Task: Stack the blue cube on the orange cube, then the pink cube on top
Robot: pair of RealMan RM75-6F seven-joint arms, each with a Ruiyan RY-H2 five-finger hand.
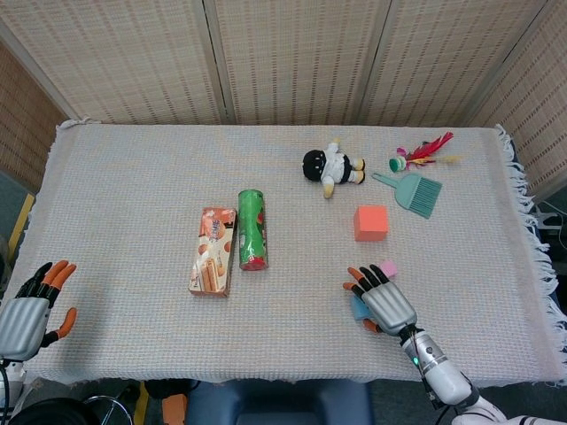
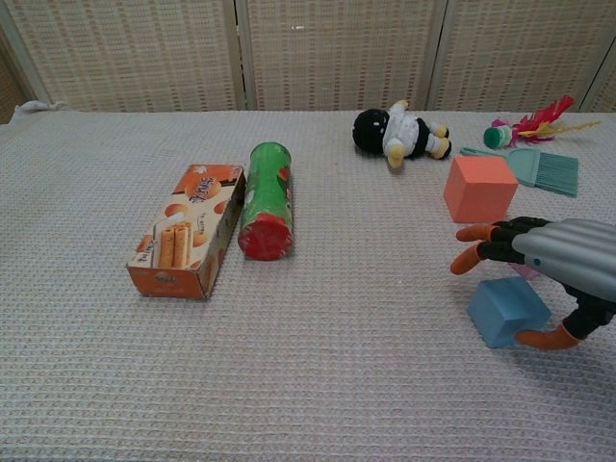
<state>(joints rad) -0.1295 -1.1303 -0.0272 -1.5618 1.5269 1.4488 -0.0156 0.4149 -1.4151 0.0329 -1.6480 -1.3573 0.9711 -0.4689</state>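
The blue cube (image 2: 507, 310) lies on the woven tablecloth (image 2: 318, 375), near the orange cube (image 2: 479, 189), on the robot's side of it. It looks light and stiff, with smooth matte faces; I would grip two opposite side faces. The right hand (image 2: 539, 265) hovers over it, fingers spread, holding nothing. The pink cube (image 1: 388, 267) lies between them. The left hand (image 1: 31, 305), far from the orange cube, is empty with fingers apart.

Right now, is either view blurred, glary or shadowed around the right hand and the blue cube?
Head view: even lighting, no glare, sharp, but the right hand covers most of the blue cube. Chest view: the hand is crisp, no motion smear; the cube shows clearly under its spread fingers with only a soft shadow, and the frame's right edge crops the hand.
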